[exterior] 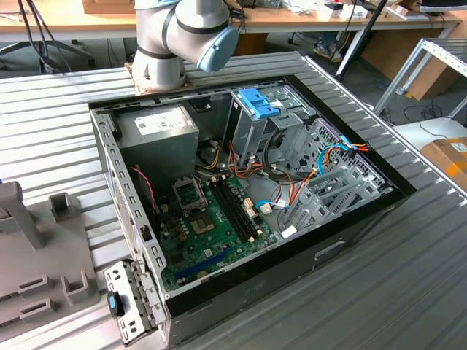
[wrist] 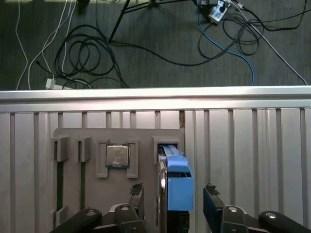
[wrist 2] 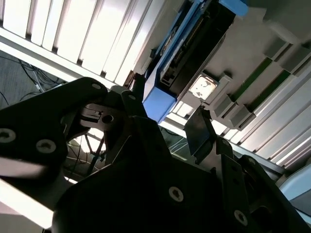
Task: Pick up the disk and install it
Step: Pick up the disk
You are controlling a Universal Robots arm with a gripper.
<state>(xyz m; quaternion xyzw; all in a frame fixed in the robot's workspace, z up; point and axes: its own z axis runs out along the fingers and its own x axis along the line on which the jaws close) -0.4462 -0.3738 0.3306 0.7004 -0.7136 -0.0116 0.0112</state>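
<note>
Disk point(wrist: 177, 187): flat black slab w/ smooth bright-blue plastic rails & end tab, standing on edge in slot of matte grey holder point(wrist: 146, 137), just beside square metal-topped chip point(wrist: 117, 155). Gripper point(wrist: 175, 201) spread wide, blocky black fingers point(wrist: 212, 204) either side of tab, holding nothing. Ribbed metal table point(wrist: 252, 145) beneath.

Clear gaps either side of disk point(wrist: 177, 184)

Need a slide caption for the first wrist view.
Open gripper straddling the blue-railed disk, which stands on edge in the grey fixture beside a processor chip.
</note>
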